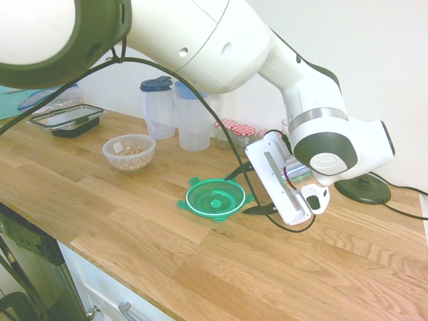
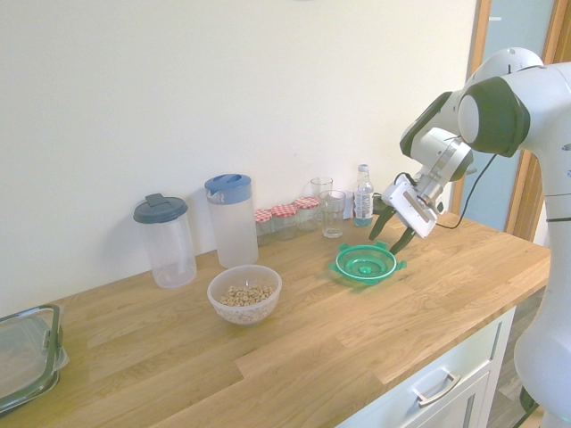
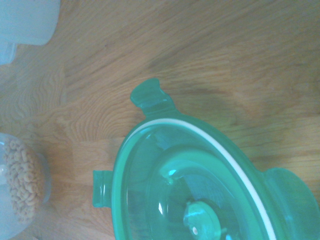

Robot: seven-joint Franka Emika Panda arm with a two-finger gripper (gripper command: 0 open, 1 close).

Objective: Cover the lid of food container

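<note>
currently the lid [image 1: 215, 198] is seen lying flat on the wooden tabletop [image 1: 321, 267], upside down it seems, with its five clip tabs spread out and nothing on top of it. the food container [image 1: 129, 152], holding beige grainy food, is set well apart from it, at about ten o'clock of the lid in the first exterior view and at about eight o'clock in the second. the hand [image 1: 253, 192] is held just beside the lid's rim at roughly three o'clock in the first exterior view, tilted downward, with its dark fingers [image 2: 401, 241] spread wide and nothing pinched between them. whether a fingertip is already touching the rim cannot be told.

the step in hand is judged to be the approach for grasping the lid. for it to be done well, the rim should be straddled between two tabs, one finger inside the raised edge and one outside, so that the thin plastic is pinched rather than pushed along the wood. the closing should be gentle, since the lid looks light and is likely to slide or tip. afterwards it would have to be carried across to the bowl, kept level and centred over it, clear of the two jugs [image 1: 190, 114] standing behind.
</note>
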